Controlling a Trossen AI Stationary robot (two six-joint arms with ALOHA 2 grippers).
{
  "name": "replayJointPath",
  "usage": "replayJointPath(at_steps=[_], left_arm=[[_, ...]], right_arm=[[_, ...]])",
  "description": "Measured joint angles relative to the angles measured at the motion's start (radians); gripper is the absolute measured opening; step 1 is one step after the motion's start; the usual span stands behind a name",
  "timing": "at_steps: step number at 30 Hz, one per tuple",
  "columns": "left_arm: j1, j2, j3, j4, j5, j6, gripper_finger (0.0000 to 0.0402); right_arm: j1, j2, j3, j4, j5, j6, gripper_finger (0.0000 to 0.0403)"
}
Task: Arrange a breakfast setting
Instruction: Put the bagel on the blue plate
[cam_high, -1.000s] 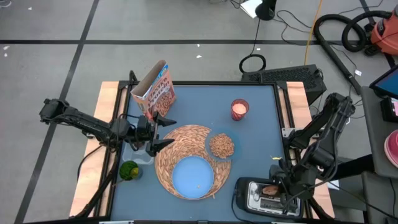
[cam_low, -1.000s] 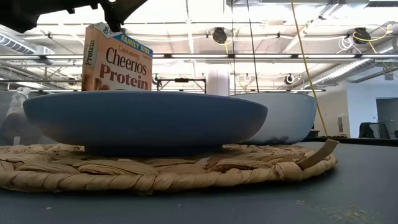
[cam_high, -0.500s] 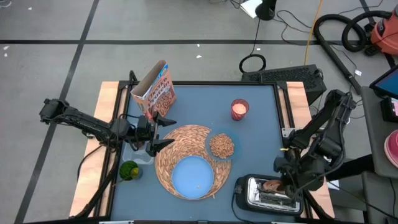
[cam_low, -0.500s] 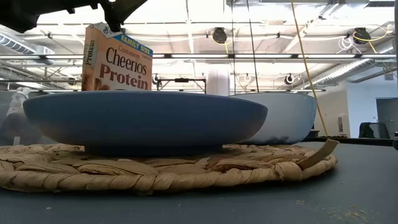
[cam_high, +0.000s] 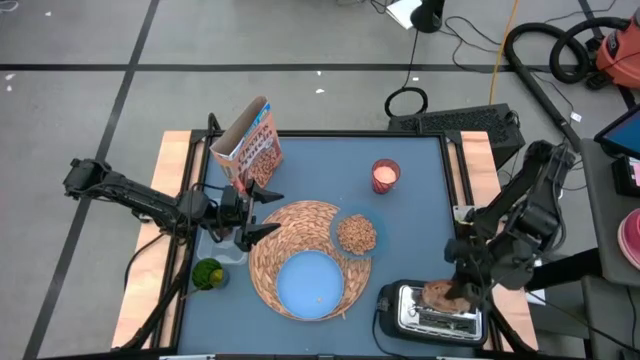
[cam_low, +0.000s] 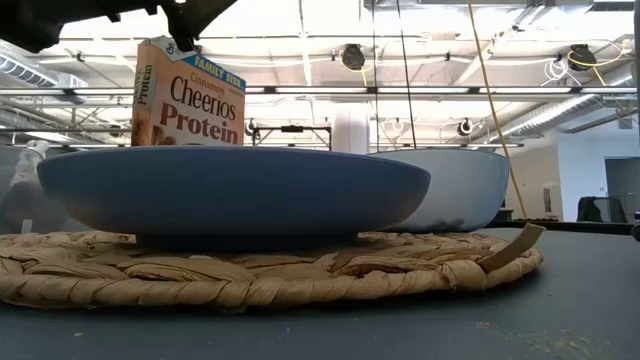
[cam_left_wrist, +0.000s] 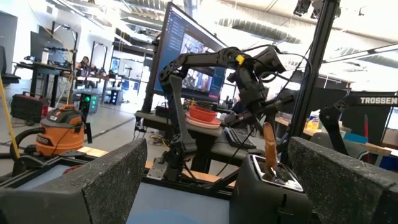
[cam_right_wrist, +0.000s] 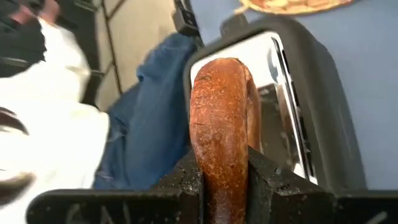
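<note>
Just above the toaster (cam_high: 432, 312), the right gripper (cam_high: 447, 293) pinches the brown ring-shaped bread (cam_right_wrist: 221, 118) on edge, fingers narrowed tight against its crust.

Largest first: well off to the gripper's side lies the round woven straw placemat (cam_high: 300, 222), coarse and braided, carrying the smooth light-blue plate (cam_high: 310, 283) and the small clear bowl (cam_high: 356, 234) of cereal; farther beyond stands the upright cardboard Cheerios box (cam_high: 250, 145). Directly beneath the gripper is the boxy chrome-and-black toaster, its slot just under the bread's lower rim. The bread is glossy, hard-crusted and curved, so the narrow pinch could likely slip, or the ring could catch on the slot edge and twist free if lifted crookedly. The left gripper (cam_high: 258, 215), fingers spread wide and empty, waits beside the placemat.
</note>
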Motion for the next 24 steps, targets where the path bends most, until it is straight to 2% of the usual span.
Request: replayJointPath(at_steps=[9,22,24], left_arm=[[0.000,0.000,0.000,0.000,0.000,0.000,0.0394],[0.000,0.000,0.000,0.000,0.000,0.000,0.0394],[0.000,0.000,0.000,0.000,0.000,0.000,0.0394]], right_arm=[[-0.089,-0.023,0.000,0.103,0.078,-0.087,0.0059],[-0.285,0.077,0.000,0.376,0.070,-0.305,0.0059],[-0.315,0.099,0.000,0.420,0.042,-0.340,0.0059]])
